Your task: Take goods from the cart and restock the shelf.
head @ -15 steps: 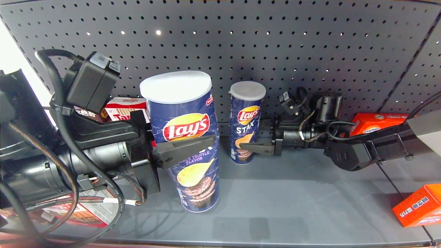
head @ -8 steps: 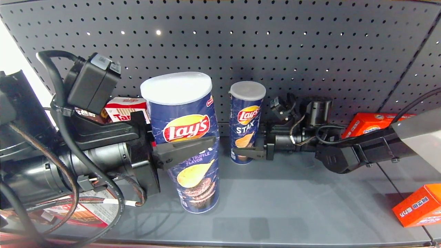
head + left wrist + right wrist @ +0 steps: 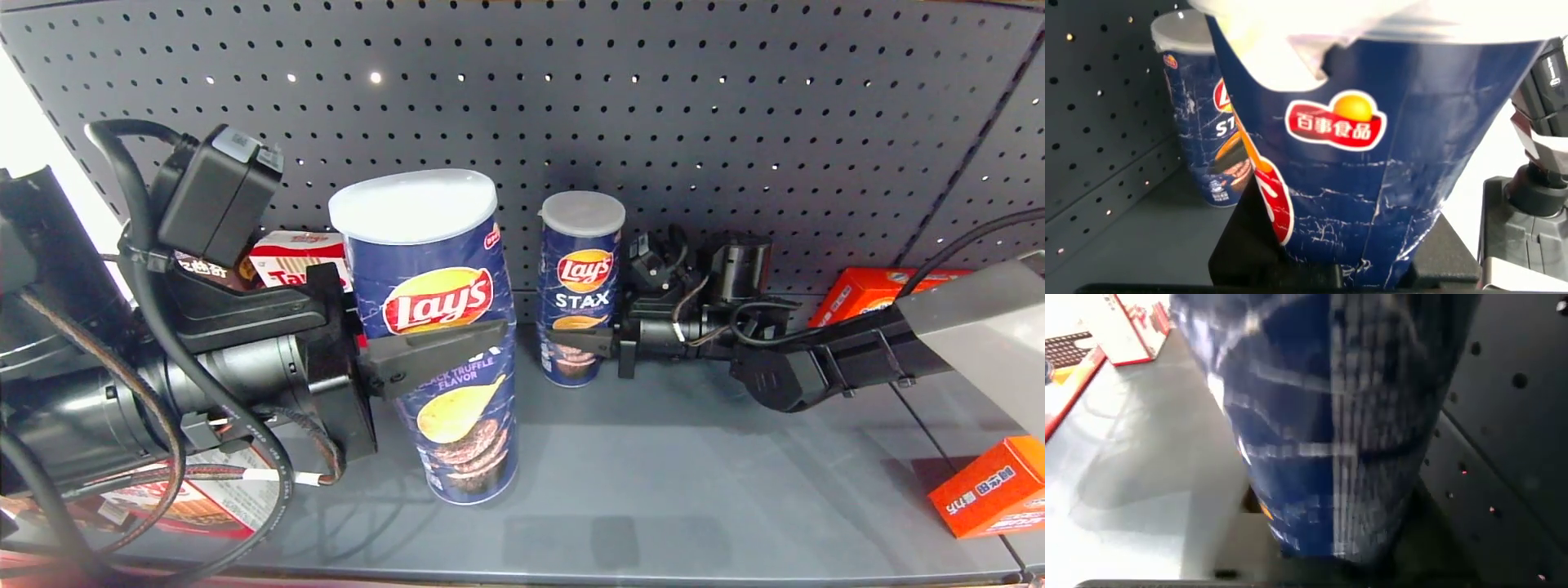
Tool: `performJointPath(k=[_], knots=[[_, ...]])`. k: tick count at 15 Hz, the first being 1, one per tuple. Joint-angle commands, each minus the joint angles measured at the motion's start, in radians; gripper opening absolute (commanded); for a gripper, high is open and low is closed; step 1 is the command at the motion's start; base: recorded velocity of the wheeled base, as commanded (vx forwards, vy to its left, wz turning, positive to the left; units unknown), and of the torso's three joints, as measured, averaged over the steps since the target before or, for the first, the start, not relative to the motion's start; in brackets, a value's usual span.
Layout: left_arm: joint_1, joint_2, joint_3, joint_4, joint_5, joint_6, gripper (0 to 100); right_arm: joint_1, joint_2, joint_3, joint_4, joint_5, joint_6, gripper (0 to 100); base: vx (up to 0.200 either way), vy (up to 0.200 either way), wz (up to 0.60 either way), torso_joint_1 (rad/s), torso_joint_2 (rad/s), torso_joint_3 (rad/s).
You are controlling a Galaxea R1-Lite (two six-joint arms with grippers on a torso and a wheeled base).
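Canister (image 3: 441, 245), glossy cylinder; pegboard (image 3: 694, 106) perforated

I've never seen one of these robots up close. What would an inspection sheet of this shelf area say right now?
Surface: grey shelf board, bare in the middle, no spills seen.
Job's things: two blue crisp cans, both standing; the near can is toward the front, the far can by the back panel.
Clutter: red-and-white boxes at the robot's left, orange boxes at its right.
Grippers: left gripper shut on the near can; right gripper at the far can, grip unclear.
Cables: black cable looping over the left arm; thin wires at the right wrist.
Surroundings: perforated back panel; nothing else seen.
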Motion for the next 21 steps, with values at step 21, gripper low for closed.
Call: performJointPath(k=[21], knots=[[0.017, 0.001, -0.008, -0.003, 0.009, -0.006, 0, 0.178, -0.475, 0.878, -0.431, -0.215, 0.038, 0, 0.0, 0.0, 0.0, 0.0, 0.0, 0.0]])
